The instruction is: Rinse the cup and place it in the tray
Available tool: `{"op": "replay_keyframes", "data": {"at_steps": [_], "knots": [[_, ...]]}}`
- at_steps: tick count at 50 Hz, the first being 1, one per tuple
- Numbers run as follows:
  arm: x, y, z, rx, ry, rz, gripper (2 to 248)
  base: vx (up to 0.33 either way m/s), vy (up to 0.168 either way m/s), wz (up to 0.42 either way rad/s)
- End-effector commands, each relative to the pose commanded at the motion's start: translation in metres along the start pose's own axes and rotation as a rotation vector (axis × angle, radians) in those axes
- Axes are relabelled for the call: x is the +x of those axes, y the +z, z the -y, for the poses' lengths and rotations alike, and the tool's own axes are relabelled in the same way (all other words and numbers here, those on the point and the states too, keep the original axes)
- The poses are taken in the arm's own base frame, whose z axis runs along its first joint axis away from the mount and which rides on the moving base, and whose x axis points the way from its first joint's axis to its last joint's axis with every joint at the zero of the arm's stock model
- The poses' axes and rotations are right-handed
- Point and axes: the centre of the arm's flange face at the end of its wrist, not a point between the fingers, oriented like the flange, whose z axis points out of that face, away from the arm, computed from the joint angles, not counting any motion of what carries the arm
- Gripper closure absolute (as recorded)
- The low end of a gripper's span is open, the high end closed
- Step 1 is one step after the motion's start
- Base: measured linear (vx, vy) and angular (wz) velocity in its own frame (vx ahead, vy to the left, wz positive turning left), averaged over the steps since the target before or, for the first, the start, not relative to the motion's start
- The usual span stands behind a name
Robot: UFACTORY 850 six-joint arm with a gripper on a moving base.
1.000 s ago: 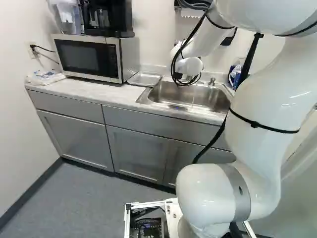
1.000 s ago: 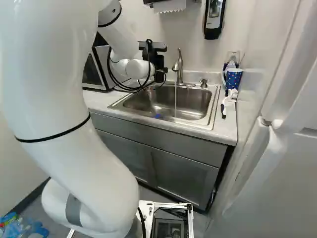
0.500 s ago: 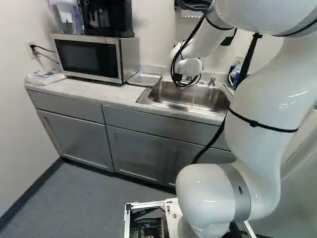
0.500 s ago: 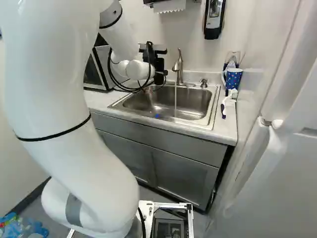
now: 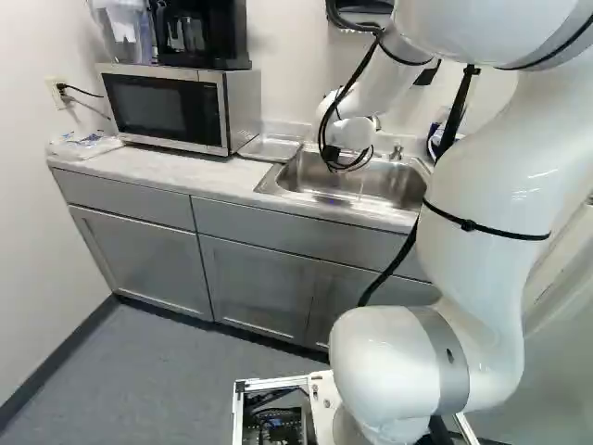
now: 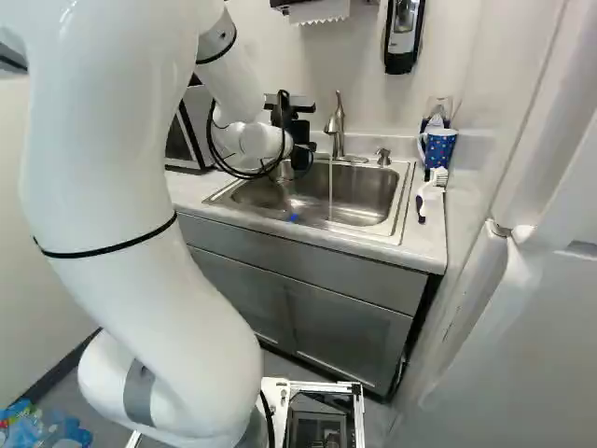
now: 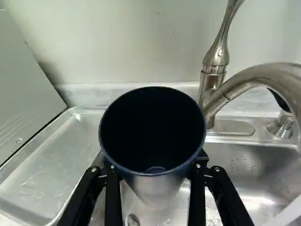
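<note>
Currently, two fingers (image 7: 113,200) pinching one cup (image 7: 155,188) from both sides, dark inside, metallic lower down. Cup over one sink (image 6: 373,187), toward tray side, apart from one faucet (image 6: 337,121); one thin water stream (image 6: 330,191) falling into basin. One tray (image 7: 51,160) on counter (image 5: 167,165), between sink and one microwave (image 5: 167,107); one coffee maker (image 5: 199,32) on top. Across sink, one patterned blue mug (image 6: 440,147), one brush (image 6: 426,194) near it.

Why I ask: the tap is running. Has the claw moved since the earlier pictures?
Yes, downward: in the right base view, the claw, holding the cup, sits lower against the tap than before.
</note>
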Motion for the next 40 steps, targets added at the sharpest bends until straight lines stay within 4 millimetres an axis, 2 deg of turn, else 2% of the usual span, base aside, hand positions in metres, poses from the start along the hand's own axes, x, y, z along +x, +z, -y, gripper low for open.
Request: {"op": "replay_keyframes", "data": {"at_steps": [27, 40], "knots": [[-0.009, -0.035, -0.006, -0.005, 0.001, -0.008, 126, 0.0, 0.0, 0.0], [-0.022, -0.045, -0.009, -0.01, 0.0, 0.003, 126, 0.0, 0.0, 0.0]]}}
